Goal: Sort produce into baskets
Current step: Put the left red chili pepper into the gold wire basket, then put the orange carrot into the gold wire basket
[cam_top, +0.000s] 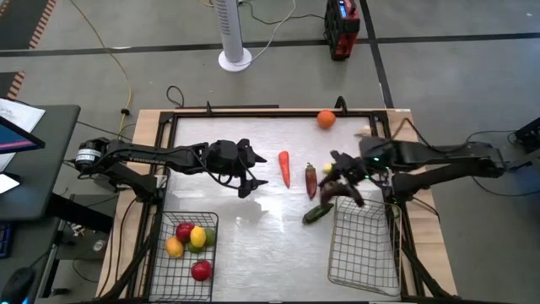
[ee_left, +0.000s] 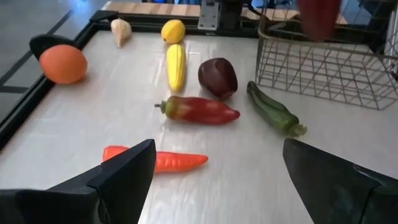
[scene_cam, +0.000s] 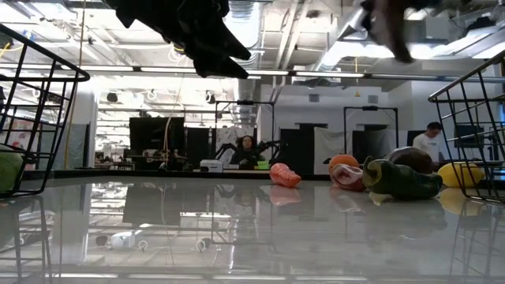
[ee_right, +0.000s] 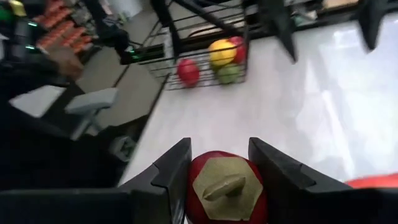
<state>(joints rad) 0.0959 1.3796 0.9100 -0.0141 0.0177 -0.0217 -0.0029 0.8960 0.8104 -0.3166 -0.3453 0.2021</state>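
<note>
The table (cam_top: 253, 169) is pale and glossy with a dark frame, and in the low view it mirrors the ceiling lights. Beyond it lies a grey floor with a white tower fan (cam_top: 234, 32) and a red-and-black box (cam_top: 342, 29). The low view looks into a big workshop, where 1 person sits (scene_cam: 247, 150) in the middle and another stands (scene_cam: 430, 140) at the right.

2 wire baskets sit at the near edge. The left basket (cam_top: 160, 257) holds 2 red apples (cam_top: 201, 270), a lemon (cam_top: 197, 236), an orange-yellow fruit (cam_top: 175, 247) and a green lime (ee_right: 228, 73). The right basket (cam_top: 364, 253) holds nothing that shows.

On the table lie a carrot (cam_top: 284, 168), a red pepper (cam_top: 311, 180), a green cucumber (cam_top: 317, 214), a dark plum (ee_left: 217, 77), a corn cob (ee_left: 176, 66), a second lemon (ee_left: 173, 30), a garlic bulb (ee_left: 120, 30) and an orange (cam_top: 326, 119) near the far rail.

The left arm reaches from the left to mid-table, and the left gripper (cam_top: 249, 177) hangs above the surface just left of the carrot, fingers spread wide and holding nothing.

The right arm comes in from the right. The right gripper (ee_right: 227, 180) is raised near the far end of the right basket, clamped on a red pepper top (ee_right: 227, 186) with a pale green stem cap.
</note>
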